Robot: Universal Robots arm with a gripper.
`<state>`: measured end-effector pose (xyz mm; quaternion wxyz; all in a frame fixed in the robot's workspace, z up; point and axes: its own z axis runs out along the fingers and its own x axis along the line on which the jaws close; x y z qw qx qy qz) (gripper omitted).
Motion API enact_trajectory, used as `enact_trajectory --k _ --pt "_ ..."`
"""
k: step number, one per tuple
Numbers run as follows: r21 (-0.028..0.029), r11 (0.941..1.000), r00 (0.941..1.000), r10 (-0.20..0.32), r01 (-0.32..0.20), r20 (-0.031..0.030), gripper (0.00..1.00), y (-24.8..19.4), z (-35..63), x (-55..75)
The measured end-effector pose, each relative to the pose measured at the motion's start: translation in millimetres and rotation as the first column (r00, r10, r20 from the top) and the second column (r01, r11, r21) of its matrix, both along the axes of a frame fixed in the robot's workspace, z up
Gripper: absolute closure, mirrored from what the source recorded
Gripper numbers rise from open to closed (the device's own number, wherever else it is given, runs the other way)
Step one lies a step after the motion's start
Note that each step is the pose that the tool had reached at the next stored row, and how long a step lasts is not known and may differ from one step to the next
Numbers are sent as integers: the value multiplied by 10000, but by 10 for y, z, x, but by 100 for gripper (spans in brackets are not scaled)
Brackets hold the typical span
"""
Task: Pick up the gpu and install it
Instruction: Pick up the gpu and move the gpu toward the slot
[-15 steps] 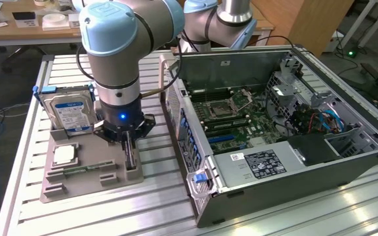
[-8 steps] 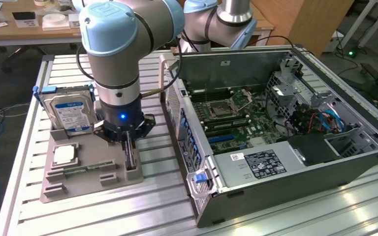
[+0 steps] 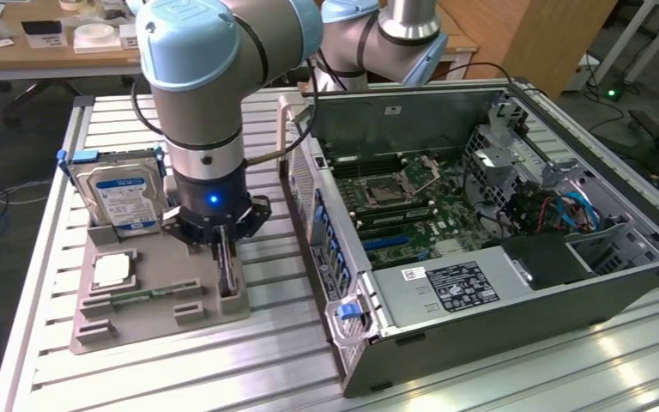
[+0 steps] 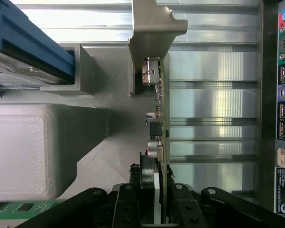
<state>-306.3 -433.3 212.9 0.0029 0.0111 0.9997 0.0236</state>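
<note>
Closest to the wrist camera, the gripper has its jaws pressed in from both faces of the gpu, clamped on the card's upper edge. The card stands on edge, upright, in a slot of the grey printed holder, which I take to be why a straight-down grip works: the thin edge is offered up to the jaws. Its silver bracket sits at the far end from the grip. As far as I can judge, the card has not left its slot.

In the exterior view, the holder lies at about nine o'clock from the open computer case, close alongside on the slatted table. A hard drive stands at ten o'clock from the gripper, and a memory stick lies at eight o'clock. The motherboard lies exposed, facing upward.
</note>
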Motion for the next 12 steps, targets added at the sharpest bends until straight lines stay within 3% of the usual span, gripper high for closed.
enact_trajectory --k 12 --pt "43 10000 10000 0 0 -1 72 0 323 0"
